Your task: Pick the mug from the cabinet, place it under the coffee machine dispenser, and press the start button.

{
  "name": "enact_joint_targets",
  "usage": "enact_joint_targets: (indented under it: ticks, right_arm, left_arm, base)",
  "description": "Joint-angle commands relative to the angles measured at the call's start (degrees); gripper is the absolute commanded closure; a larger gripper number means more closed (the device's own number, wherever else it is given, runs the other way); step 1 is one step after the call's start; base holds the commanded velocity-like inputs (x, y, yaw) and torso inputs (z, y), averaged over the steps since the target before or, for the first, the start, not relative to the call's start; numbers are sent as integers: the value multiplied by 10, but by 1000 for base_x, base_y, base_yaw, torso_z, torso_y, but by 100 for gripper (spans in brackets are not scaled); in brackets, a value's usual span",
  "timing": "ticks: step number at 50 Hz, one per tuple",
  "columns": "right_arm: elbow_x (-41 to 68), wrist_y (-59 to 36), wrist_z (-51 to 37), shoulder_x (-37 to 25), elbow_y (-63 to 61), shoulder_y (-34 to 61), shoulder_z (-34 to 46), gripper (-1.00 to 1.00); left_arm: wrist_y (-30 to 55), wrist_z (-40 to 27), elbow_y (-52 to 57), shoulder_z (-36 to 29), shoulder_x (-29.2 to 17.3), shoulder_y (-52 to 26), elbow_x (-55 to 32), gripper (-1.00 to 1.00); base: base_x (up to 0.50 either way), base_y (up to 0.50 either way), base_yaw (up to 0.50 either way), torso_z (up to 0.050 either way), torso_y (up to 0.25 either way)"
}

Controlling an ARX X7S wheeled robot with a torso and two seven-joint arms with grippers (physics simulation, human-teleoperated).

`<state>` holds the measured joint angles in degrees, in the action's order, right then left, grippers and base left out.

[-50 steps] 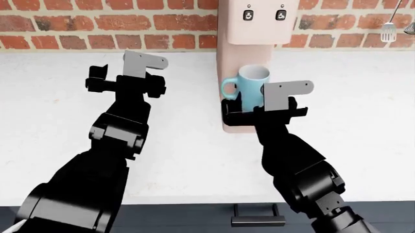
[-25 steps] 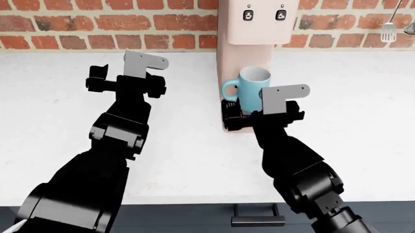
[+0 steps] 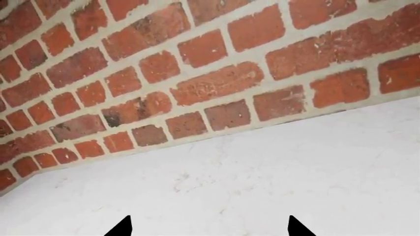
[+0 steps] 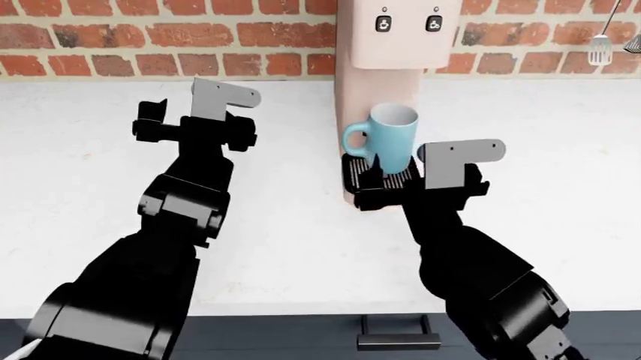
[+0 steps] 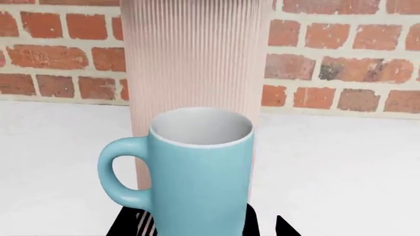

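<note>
The light teal-blue mug (image 4: 391, 135) stands upright on the black slotted drip tray (image 4: 353, 166), under the coffee machine dispenser (image 4: 395, 45), with its handle to the left. Two black buttons (image 4: 383, 23) sit on the dispenser's front. My right gripper (image 4: 401, 186) is open just in front of the mug and does not hold it. In the right wrist view the mug (image 5: 200, 167) fills the middle, with one fingertip (image 5: 284, 227) beside it. My left gripper (image 4: 195, 127) is open and empty over the counter to the left; its view (image 3: 208, 231) shows only counter and wall.
The white counter (image 4: 300, 247) runs to a red brick wall (image 4: 150, 45). A spatula (image 4: 599, 46) hangs at the far right. A drawer handle (image 4: 398, 334) shows below the counter's front edge.
My right gripper has drawn back from the mug, toward me and a little to the right, leaving the mug standing on the drip tray. The left arm has not moved.
</note>
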<state>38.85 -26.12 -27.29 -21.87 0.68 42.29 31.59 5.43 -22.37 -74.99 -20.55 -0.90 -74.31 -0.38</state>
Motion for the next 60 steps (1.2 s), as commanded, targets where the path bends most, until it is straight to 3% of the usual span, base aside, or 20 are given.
enact_joint_targets:
  ticks: [1,15,31,32,60]
  right_arm:
    - [40,-31,-40,-40,-116,-37,-23,-100]
    - [113,-109,-105,-79,-252,-12,-55,-100]
    - [159,-155,-134,-81,-255,67,-87,-100]
    - [162,-158,-136,-81,-257,71,-88,100]
    - [191,-198,-142,-46,-183,206,-99,100]
  left_arm:
    - [-1,-2,0,-2,0,0,1,-100]
    - [-1,-2,0,-4,0,0,0,-100]
    - [-2,-2,0,-5,0,1,-1,-100]
    - [-2,-2,0,-5,0,1,-1,-100]
    - [-3,-4,0,-9,0,1,0,-100]
  base:
    - [0,0,0,0,0]
    - [0,0,0,0,0]
    - [0,0,0,0,0]
    - [0,0,0,0,0]
    - [0,0,0,0,0]
